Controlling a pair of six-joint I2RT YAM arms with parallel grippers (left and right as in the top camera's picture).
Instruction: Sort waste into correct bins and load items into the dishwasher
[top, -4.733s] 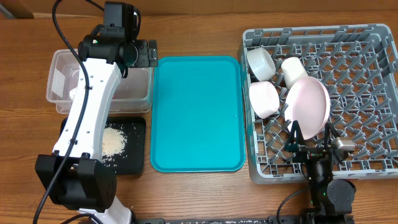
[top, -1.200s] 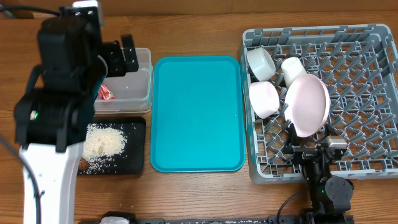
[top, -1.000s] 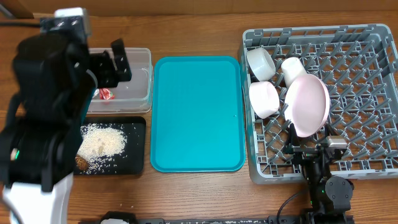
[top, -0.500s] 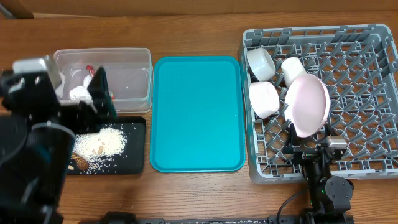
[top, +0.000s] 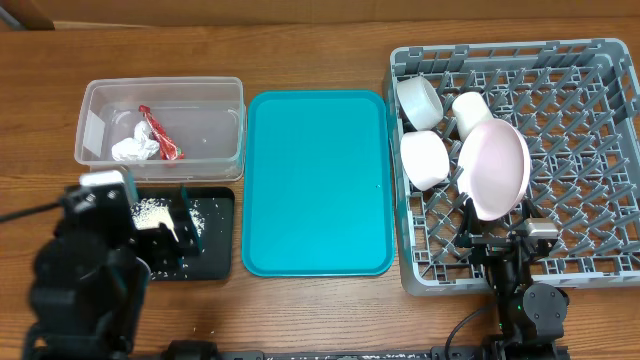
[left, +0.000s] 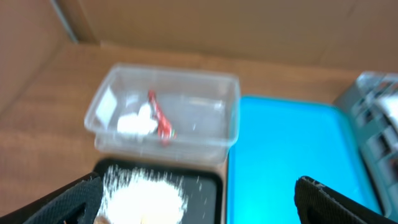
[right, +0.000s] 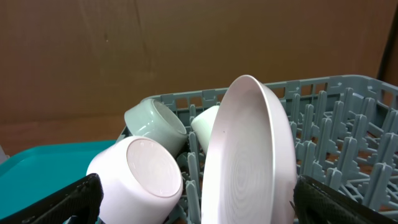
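The left gripper (top: 177, 232), seen over the clear tub (top: 95, 100) a second ago, has been drawn back high above the black tray (top: 218, 235) with its fingers spread and nothing held. The red wrapper (top: 160, 133) and crumpled tissue (top: 133, 150) are thereby uncovered inside the tub, and the rice grains (top: 150, 210) are left on the black tray. The plate (top: 495, 170), bowl (top: 427, 158) and cups (top: 420, 100) are stood in the dish rack (top: 580, 130), where the right gripper (top: 500, 222) is parked, spread and empty, so sorting and loading may be judged finished

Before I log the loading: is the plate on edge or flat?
On edge: the plate stands, slightly tilted, among the dish rack pegs.
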